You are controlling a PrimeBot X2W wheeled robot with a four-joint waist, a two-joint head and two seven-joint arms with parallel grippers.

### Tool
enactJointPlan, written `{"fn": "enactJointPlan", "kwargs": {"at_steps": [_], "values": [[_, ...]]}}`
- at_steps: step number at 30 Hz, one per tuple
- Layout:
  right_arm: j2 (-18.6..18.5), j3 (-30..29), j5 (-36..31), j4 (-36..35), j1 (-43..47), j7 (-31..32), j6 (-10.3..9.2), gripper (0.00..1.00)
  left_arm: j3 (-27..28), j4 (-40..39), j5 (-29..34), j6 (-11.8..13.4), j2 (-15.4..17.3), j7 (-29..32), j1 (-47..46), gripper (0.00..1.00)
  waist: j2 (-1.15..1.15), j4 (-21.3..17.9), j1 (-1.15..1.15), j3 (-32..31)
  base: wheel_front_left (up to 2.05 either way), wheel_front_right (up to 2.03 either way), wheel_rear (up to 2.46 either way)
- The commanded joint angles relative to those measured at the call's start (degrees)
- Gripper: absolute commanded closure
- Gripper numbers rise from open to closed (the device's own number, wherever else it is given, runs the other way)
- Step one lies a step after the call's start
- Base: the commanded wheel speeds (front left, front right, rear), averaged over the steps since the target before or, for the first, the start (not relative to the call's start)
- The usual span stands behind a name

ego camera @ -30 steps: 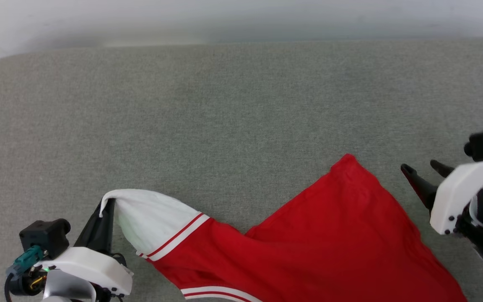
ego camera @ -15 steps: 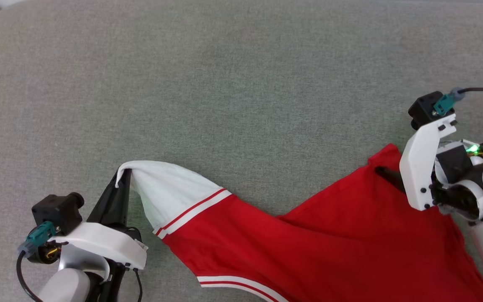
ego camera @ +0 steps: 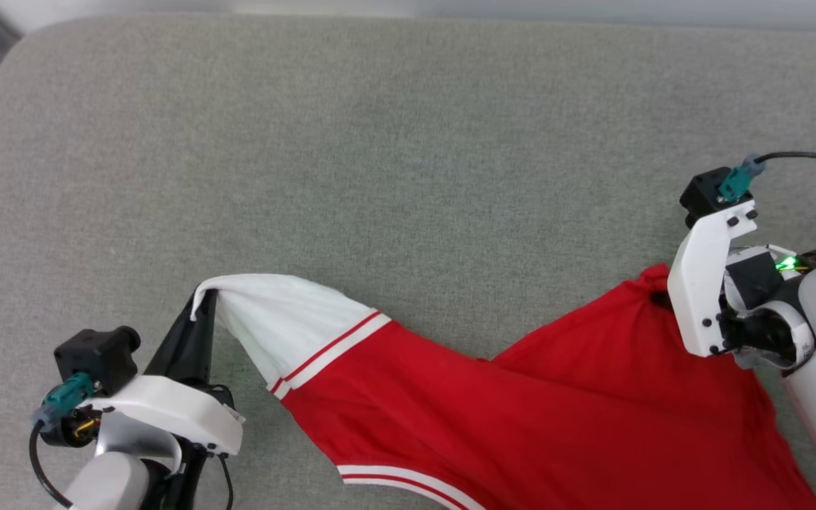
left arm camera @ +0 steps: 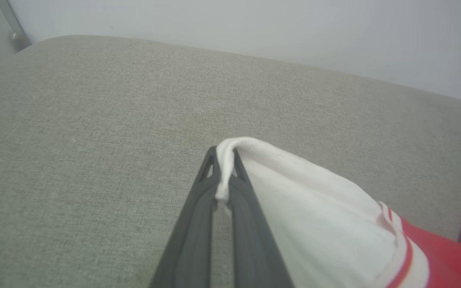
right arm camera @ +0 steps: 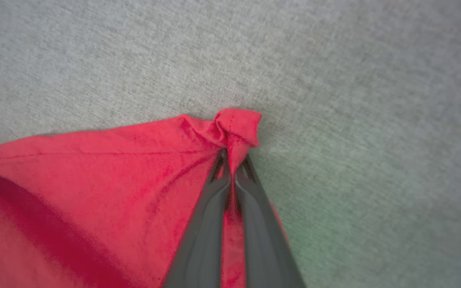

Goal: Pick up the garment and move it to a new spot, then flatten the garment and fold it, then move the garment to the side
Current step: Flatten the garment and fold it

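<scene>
Where the shirt is: the red shirt is lying on the near part of a grey cushion, running off the bottom edge of the head view.
Left claw: the left claw is pinching the tip of the white sleeve, with its fingers closed tight on the cloth and lifting that tip slightly off the cushion.
Right claw: the right claw is gripping a bunched red corner, its fingers pressed together with the fabric wedged between them.
What is done: both claws are holding cloth, so the grasp is looking complete.
What is left: the shirt is sagging in loose diagonal folds between the two grips, not spread flat. Judging from this, it is being carried or stretched out. The flattening, the folding and the move to the side are all waiting.
Long axis: the shirt is stretching across the head view, from the sleeve at the robot's left to the red corner at its right, the two ends well apart.
Which way it points: the sleeve tip is pointing up and left, the corner up and right, and the body is drooping toward the robot between them. A striped band is showing near the bottom edge. I cannot tell where the collar is, and no chest print is showing.
</scene>
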Motion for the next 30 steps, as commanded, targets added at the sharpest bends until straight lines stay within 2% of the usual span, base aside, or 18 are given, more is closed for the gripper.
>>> {"fn": "enactJointPlan", "kwargs": {"at_steps": [1,8,16,22,28,30], "values": [[0.1,0.8,-0.3,1.2,0.8,-1.2,-0.04,1.00,0.4,-0.1,0.0,0.0,0.6,0.2,-0.5,1.00,0.00,-0.6,-0.01,-1.8,0.00,0.00,0.00],[0.7,-2.1,-4.0,3.2,-4.4,-12.0,-0.05,1.00,2.4,-0.4,-0.2,-0.6,3.8,2.4,-6.5,1.00,0.00,-3.0,-0.01,-6.6,0.00,0.00,0.00],[4.4,-9.2,-10.7,9.4,-10.3,-22.9,-0.05,1.00,3.9,9.0,-2.6,-3.3,2.8,5.0,-22.4,1.00,0.00,-6.0,-0.01,-9.8,0.00,0.00,0.00],[7.6,-14.4,-15.9,12.6,-17.9,-30.4,-0.05,1.00,3.6,19.6,-1.6,-6.1,2.2,4.4,-36.7,1.00,0.00,-7.9,-0.01,-8.2,0.00,0.00,0.00],[9.1,-19.3,-20.8,13.9,-28.1,-35.9,-0.07,1.00,3.9,28.4,0.3,-8.0,2.7,1.7,-51.6,1.00,0.00,-8.8,-0.01,-3.9,0.00,0.00,0.00],[9.3,-20.0,-21.3,13.9,-29.8,-36.7,-0.07,1.00,4.1,29.6,0.6,-8.4,2.9,1.2,-54.0,1.00,0.00,-8.9,-0.01,-3.0,0.00,0.00,0.00]]}}
